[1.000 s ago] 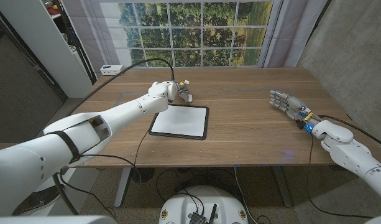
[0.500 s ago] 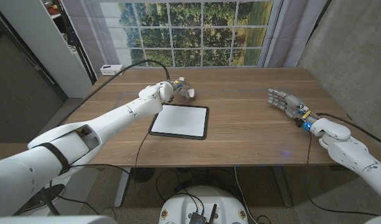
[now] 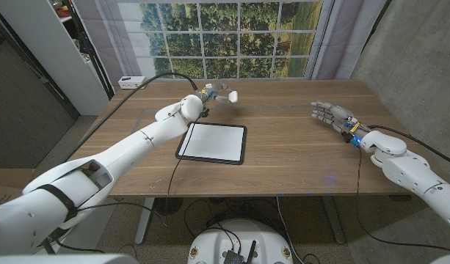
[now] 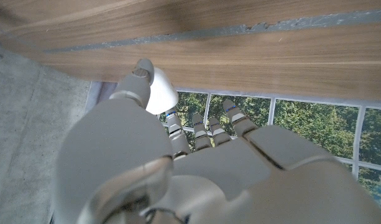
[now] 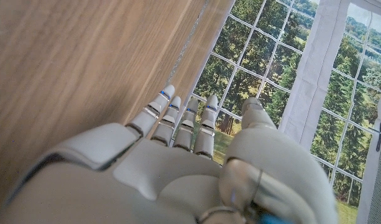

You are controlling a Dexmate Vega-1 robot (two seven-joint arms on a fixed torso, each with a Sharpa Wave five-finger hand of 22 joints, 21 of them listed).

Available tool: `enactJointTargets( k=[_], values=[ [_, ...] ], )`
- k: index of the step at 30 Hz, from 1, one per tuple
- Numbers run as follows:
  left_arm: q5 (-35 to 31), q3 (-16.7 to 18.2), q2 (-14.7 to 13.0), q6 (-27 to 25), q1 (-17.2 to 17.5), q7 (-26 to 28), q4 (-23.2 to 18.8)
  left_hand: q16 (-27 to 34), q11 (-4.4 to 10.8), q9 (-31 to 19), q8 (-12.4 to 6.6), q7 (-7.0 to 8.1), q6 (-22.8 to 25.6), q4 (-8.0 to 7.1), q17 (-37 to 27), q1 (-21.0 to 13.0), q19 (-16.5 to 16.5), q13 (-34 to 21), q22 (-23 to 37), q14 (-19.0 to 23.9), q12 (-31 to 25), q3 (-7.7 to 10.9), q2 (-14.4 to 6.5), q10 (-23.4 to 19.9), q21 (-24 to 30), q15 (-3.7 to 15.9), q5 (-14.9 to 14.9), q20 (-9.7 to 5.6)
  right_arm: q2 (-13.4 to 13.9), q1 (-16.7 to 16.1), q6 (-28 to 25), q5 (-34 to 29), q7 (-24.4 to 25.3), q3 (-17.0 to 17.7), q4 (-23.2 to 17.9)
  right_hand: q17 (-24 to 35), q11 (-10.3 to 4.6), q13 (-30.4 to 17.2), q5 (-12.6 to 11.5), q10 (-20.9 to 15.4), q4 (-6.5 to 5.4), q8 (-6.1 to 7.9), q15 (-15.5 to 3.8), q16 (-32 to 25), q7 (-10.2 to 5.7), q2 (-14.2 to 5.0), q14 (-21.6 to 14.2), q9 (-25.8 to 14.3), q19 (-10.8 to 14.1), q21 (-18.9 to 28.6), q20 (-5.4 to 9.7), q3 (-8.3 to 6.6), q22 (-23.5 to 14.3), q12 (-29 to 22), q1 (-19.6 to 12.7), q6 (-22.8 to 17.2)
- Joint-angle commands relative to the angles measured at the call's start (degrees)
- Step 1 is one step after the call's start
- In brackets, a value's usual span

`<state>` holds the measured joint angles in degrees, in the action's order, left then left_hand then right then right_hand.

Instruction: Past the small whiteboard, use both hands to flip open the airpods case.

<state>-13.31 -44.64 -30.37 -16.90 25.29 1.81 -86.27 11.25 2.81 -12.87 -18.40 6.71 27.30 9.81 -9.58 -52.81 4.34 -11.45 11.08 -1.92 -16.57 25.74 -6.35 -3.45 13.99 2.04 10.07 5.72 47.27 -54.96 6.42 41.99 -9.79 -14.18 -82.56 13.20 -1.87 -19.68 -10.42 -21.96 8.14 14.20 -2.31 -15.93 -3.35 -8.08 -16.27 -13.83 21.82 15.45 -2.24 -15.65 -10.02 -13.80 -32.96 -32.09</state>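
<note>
Left hand (image 3: 213, 96) holds airpods case (image 3: 231, 96) aloft

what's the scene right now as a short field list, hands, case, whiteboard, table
left hand: raised past the whiteboard, holding the airpods case
airpods case: white, at the left hand's fingertips, above the table; open or closed cannot be told
right hand: far from the case, over the table's right side, fingers extended, holding nothing
whiteboard: lying on the table, blank
table: wooden
</note>
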Motion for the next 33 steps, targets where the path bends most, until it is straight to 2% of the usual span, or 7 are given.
enactJointTargets(
  k=[1, 4, 8, 14, 23, 27, 33],
  values=[
    [7.9, 4.5, 2.5, 9.6, 3.2, 6.1, 1.9, -0.1, 0.14, -1.5, -4.52, -2.55, 15.7, -0.25, -0.2, -0.5, 0.1, -0.1, 0.1, 0.4, -0.2, -0.26, -0.1, -0.5, 0.2, 1.32, 0.1, 0.52, 2.6, 2.2, -11.3, -1.9, 6.4, -2.3, -9.5, 0.2, 0.11, -0.2, -0.5, -1.3, 0.57, 0.70, -3.63, -0.9, 0.83, 0.28, -1.7, -0.1, 1.7, 0.2, 0.08, -0.12, -0.1, -0.6, -0.8, -1.8],
    [9.7, 5.1, 3.6, 11.0, 3.5, 6.7, 3.1, -0.1, 0.07, -1.7, -4.62, -2.88, 15.9, -0.25, -0.2, -0.7, 0.1, -0.1, 0.1, 0.4, -0.1, -0.34, -0.1, -0.6, 0.2, 1.34, 0.1, 0.53, 3.2, 4.0, -14.8, -2.5, 6.8, -3.5, -11.5, 0.3, 0.25, -0.2, -0.5, -1.8, 0.69, 1.01, -3.26, -1.2, 1.77, 0.58, -2.3, -0.1, 2.6, 0.4, 0.21, -0.02, -0.1, -0.7, -1.0, -2.8],
    [9.8, 4.7, 4.5, 13.8, 3.1, 8.0, 5.1, -0.2, -0.07, -1.8, -4.64, -2.99, 15.9, -0.25, -0.2, -0.9, 0.1, -0.1, 0.1, 0.4, -0.1, -0.43, -0.1, -0.6, 0.2, 1.30, 0.1, 0.60, 3.3, 6.9, -18.6, -2.9, 6.2, -5.2, -13.0, 0.5, 1.26, -0.2, -0.4, -2.8, 0.79, 1.64, -2.72, -1.7, 2.52, 1.04, -3.2, -0.3, 3.8, 0.5, 0.31, 0.20, -0.2, -1.0, -1.2, -4.7],
    [9.2, 3.6, 5.4, 15.8, 2.2, 8.5, 7.3, -0.3, -0.04, -2.0, -4.68, -3.19, 15.9, -0.25, -0.2, -1.0, 0.1, -0.1, 0.1, 0.4, 0.0, -0.54, -0.2, -0.5, 0.1, 1.25, 0.1, 0.67, 2.3, 11.1, -23.3, -4.3, 6.9, -7.6, -14.7, 0.6, 2.66, 0.0, -0.1, -4.1, 0.80, 2.00, -1.53, -2.5, 4.27, 2.50, -5.1, -0.2, 5.3, 0.6, -0.15, 0.98, -0.3, -1.2, -1.0, -6.4],
    [8.9, 2.5, 6.7, 18.0, 0.5, 8.0, 10.2, -0.4, -0.05, -2.2, -4.65, -3.30, 15.7, -0.25, -0.2, -1.3, 0.1, -0.1, 0.2, 0.4, 0.1, -0.72, -0.2, -0.7, 0.1, 1.25, 0.1, 0.72, -0.4, 17.6, -27.3, -7.7, 6.1, -12.3, -13.9, 0.7, 4.71, 0.3, 0.1, -3.1, 0.72, 0.87, 0.26, -2.4, 6.51, 4.52, -5.0, 0.2, 6.1, 0.4, -1.09, 2.14, -0.3, -0.4, -0.4, -4.9],
    [9.1, 2.2, 7.2, 18.8, -0.1, 7.4, 11.1, -0.5, -0.11, -2.4, -4.72, -3.47, 15.8, -0.26, -0.2, -1.6, 0.1, -0.1, 0.2, 0.5, 0.2, -0.85, -0.2, -0.7, 0.1, 1.21, 0.1, 0.86, -1.6, 20.6, -28.6, -9.2, 4.6, -14.2, -12.5, 0.9, 5.65, 0.5, 0.1, -1.6, 0.60, -0.20, 1.04, -2.1, 7.49, 4.86, -4.1, 0.4, 6.2, 0.1, -1.55, 2.41, -0.3, 0.4, -0.3, -3.1],
    [9.4, 1.6, 8.0, 19.6, -1.0, 6.3, 12.3, -0.5, -0.15, -2.6, -4.74, -3.50, 15.8, -0.28, -0.2, -1.7, 0.0, -0.1, 0.2, 0.5, 0.3, -0.98, -0.3, -0.7, 0.0, 1.17, 0.1, 0.92, -3.2, 24.8, -30.4, -12.1, 2.8, -17.2, -11.1, 0.9, 6.58, 0.7, 0.0, -0.6, 0.58, -0.86, 1.45, -1.9, 8.06, 5.09, -3.7, 0.6, 6.0, -0.1, -2.08, 2.56, -0.3, 0.9, -0.4, -1.9]
  ],
)
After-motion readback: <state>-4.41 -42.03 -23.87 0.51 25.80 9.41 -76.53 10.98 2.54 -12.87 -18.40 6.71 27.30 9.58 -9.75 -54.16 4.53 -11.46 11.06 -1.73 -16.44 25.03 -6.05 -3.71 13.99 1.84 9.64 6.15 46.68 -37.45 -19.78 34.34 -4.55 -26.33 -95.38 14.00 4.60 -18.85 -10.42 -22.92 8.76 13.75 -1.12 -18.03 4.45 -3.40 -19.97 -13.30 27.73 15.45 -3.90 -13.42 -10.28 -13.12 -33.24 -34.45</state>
